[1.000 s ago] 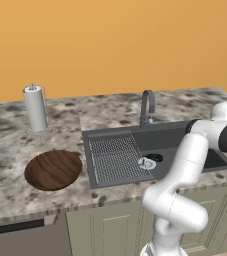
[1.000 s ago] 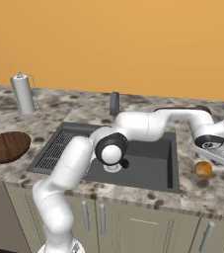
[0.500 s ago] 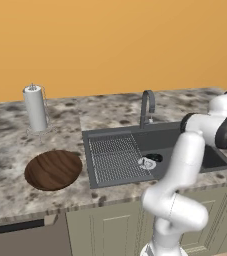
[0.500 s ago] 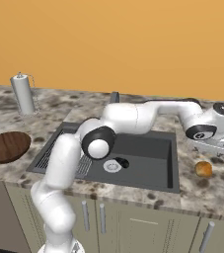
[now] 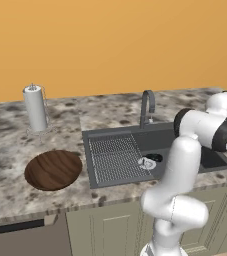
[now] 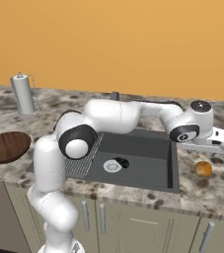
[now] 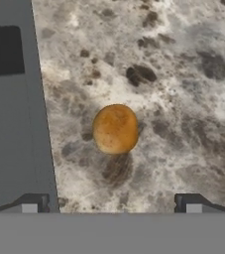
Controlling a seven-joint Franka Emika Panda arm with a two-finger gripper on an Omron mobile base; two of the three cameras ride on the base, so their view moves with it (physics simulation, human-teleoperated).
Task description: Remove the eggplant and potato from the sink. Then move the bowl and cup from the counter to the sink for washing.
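Two vegetables: one potato [image 7: 115,128] out on the table [image 7: 183,74], one eggplant [image 5: 154,158] down in the sink [image 6: 148,148].
Potato look: small rounded lump, orange-tan, faintly mottled skin, soft shadow just under it in my hand view.
Potato place: on the speckled table to the right of the sink, just beside the sink's rim and clear of it; in the right base view it lies near the table's front edge [image 6: 203,169].
Pincer: my pincer [image 7: 111,202] stands wide open, both dark tips apart, nothing between them; it hangs over the potato without touching it.
Pincer place: over the table right of the sink, above and a little behind the potato [image 6: 214,144].
Eggplant look: small, nearly black lump, about the potato's size.
Eggplant place: on the sink floor, touching or just beside the round silver drain [image 6: 112,166]; I cannot tell which.
Sink look: dark grey rectangular basin, ribbed grid section [image 5: 116,156] at its left, curved grey faucet [image 5: 146,106] behind.
Bowl: wide, shallow, dark brown wooden dish with streaky grain [image 5: 53,169], on the table left of the sink, well apart from my pincer.
Paper towel roll: upright white roll [image 5: 35,108] on a holder, behind the bowl near the wall.
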